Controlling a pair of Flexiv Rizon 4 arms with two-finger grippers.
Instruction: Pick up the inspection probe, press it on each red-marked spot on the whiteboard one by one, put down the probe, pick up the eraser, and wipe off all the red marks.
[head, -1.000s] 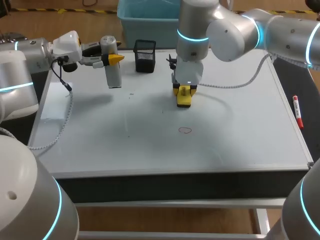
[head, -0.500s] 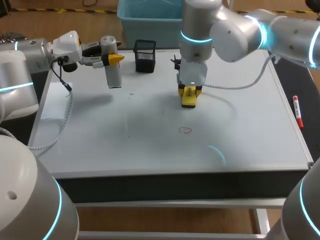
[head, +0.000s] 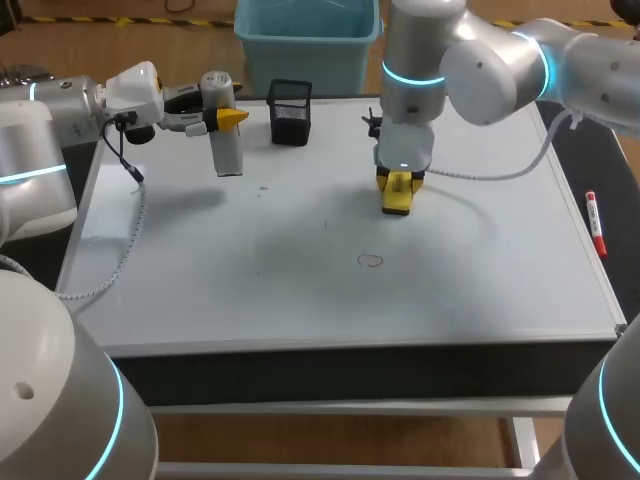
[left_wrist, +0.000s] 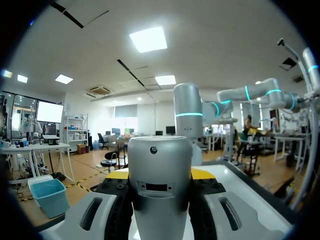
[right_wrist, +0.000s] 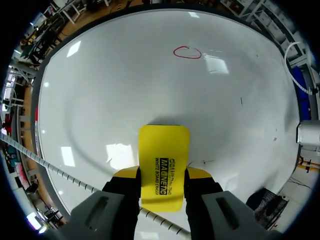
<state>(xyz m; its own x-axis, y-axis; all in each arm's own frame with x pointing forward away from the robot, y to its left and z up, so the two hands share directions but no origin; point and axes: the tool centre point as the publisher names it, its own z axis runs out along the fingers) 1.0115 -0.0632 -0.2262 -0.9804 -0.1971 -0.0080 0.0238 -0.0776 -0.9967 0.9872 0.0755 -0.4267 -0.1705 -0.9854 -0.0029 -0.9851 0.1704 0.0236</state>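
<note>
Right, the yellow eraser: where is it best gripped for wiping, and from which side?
Grip the eraser across its two long edges, toward the rear end, from above, as the right gripper has it. It is a flat slab, broad face toward the whiteboard; those parallel edges fit between the fingers and leave the front free.

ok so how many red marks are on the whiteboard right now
1. A red circle on the whiteboard, ahead of the eraser that the right gripper holds, apart from it. Others could be hidden under the eraser or the gripper.
</note>
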